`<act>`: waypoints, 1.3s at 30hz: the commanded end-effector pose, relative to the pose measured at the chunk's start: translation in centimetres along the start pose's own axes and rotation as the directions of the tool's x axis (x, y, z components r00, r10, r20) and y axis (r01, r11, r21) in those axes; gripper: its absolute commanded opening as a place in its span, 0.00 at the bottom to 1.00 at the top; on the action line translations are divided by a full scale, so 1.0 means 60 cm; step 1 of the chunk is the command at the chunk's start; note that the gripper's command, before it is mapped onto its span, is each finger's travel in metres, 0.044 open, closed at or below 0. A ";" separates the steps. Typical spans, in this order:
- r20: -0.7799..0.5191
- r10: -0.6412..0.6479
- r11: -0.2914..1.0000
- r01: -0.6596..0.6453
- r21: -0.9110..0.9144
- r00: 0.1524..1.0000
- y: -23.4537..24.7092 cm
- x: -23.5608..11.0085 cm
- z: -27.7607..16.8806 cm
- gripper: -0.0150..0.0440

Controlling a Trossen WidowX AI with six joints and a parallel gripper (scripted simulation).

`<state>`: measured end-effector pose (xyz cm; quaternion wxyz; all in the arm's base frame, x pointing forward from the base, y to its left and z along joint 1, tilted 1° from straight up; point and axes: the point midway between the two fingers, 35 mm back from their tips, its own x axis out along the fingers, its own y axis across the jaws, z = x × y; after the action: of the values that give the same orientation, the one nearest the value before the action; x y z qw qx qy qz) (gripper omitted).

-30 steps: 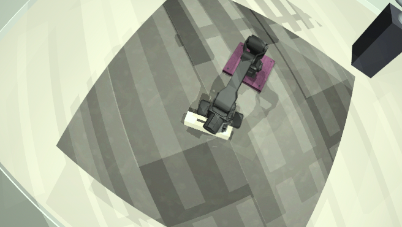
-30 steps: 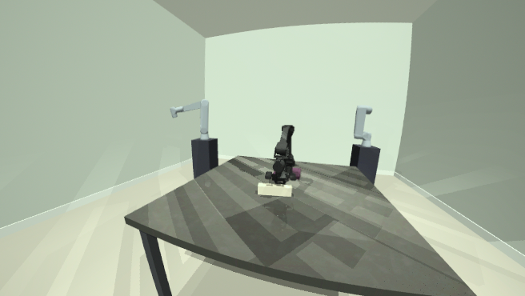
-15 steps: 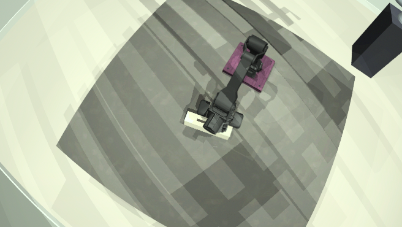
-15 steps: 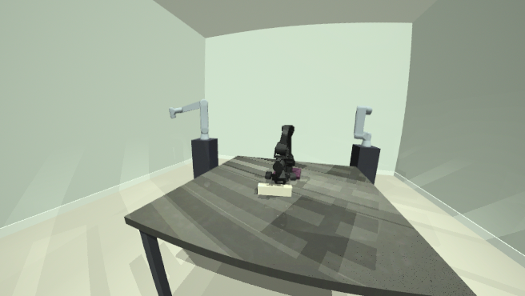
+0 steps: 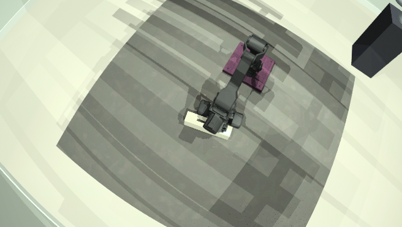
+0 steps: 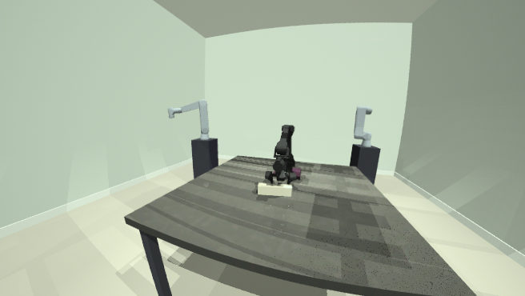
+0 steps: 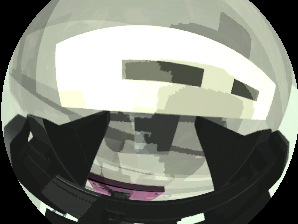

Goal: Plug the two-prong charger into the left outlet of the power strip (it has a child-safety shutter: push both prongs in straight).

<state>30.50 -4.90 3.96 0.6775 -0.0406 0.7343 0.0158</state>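
The cream power strip [image 5: 192, 120] [image 6: 274, 190] lies flat near the middle of the dark table [image 5: 128, 129] [image 6: 248, 224]. In the wrist view it is the pale band [image 7: 100, 56] with dark outlet slots. My gripper [image 5: 218, 123] [image 6: 278, 181] [image 7: 153, 117] hangs right over the strip and points down, its fingers wide open. A dark block [image 7: 161, 129], which looks like the charger, stands between the open fingers against the strip. I cannot see its prongs. In the top and exterior views the gripper hides the charger and the outlets.
The arm's purple base plate [image 5: 267, 67] [image 6: 296, 173] sits behind the strip. Dark pedestals [image 5: 377, 43] [image 6: 205, 157] [image 6: 365, 161] stand off the table's far corners, each with a grey arm on top in the exterior view.
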 end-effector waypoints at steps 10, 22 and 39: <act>0.011 0.000 1.000 0.000 0.000 1.000 0.000 0.000 -0.005 1.00; 0.019 0.000 1.000 0.000 0.000 1.000 0.000 0.001 -0.011 1.00; 0.027 0.000 1.000 0.000 0.000 1.000 0.000 0.002 -0.022 1.00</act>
<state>29.35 -5.05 3.84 0.6854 -0.0400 0.7270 0.0138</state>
